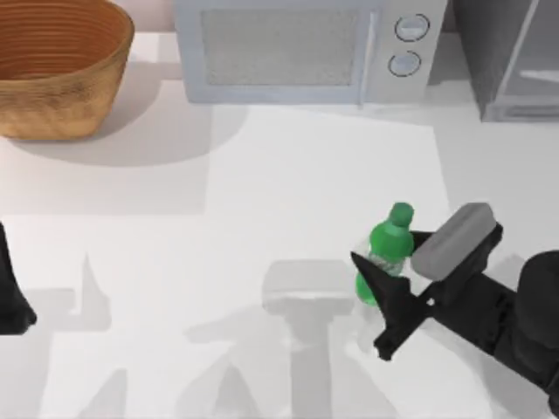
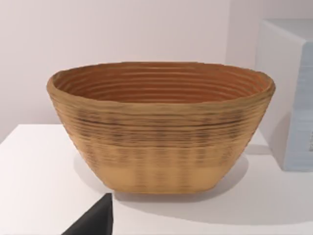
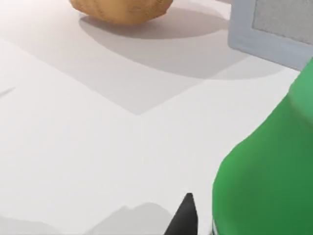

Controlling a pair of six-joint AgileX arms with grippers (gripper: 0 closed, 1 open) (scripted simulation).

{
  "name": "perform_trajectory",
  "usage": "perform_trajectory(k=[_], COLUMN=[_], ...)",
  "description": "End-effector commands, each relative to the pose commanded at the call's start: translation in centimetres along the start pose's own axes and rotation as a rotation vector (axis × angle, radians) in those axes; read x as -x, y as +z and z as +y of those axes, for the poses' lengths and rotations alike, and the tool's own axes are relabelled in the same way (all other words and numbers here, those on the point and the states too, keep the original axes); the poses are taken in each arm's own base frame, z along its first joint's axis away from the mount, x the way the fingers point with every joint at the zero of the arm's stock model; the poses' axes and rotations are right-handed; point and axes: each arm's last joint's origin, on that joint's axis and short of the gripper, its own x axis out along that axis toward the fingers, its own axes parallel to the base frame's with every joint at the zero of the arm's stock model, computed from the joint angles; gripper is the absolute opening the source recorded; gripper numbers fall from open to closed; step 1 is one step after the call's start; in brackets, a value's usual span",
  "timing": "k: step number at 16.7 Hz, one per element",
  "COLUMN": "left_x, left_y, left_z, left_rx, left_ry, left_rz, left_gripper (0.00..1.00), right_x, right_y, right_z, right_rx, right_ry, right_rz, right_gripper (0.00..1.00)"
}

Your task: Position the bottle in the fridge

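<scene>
**Bottle could tip before it reaches the fridge**

Right gripper [image 1: 390, 281] sits at the table's right side with its fingers around the green bottle [image 1: 387, 247], apparently clamped low on the body. If that hold is loose, it may swing or slip. The fridge [image 1: 515, 61] is at the far right corner, right beside the microwave [image 1: 306, 48], so a clip is possible. Left arm [image 1: 13, 297] is parked at the left edge.
</scene>
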Motion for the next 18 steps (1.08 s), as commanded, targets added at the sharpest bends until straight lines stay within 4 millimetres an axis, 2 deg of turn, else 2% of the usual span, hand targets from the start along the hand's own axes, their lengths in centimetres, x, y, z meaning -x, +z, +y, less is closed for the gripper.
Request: perform_trajectory(k=[3, 6, 14, 18], left_x=[0.0, 0.0, 0.0, 0.0], left_y=[0.0, 0.0, 0.0, 0.0], left_z=[0.0, 0.0, 0.0, 0.0], left_rx=[0.000, 0.000, 0.000, 0.000], left_ry=[0.000, 0.000, 0.000, 0.000], left_rz=[0.000, 0.000, 0.000, 0.000], left_gripper=[1.00, 1.00, 1.00, 1.00], right_x=[2.3, 4.2, 4.6, 6.5], right_y=[1.6, 1.2, 1.3, 2.4], right_z=[-2.2, -2.9, -3.1, -4.3], right_rx=[0.005, -0.001, -0.015, -0.067], right_ry=[-0.021, 0.001, -0.016, -0.149], right_rz=[-0.045, -0.009, 0.000, -0.007], right_gripper=[0.01, 0.01, 0.01, 0.01])
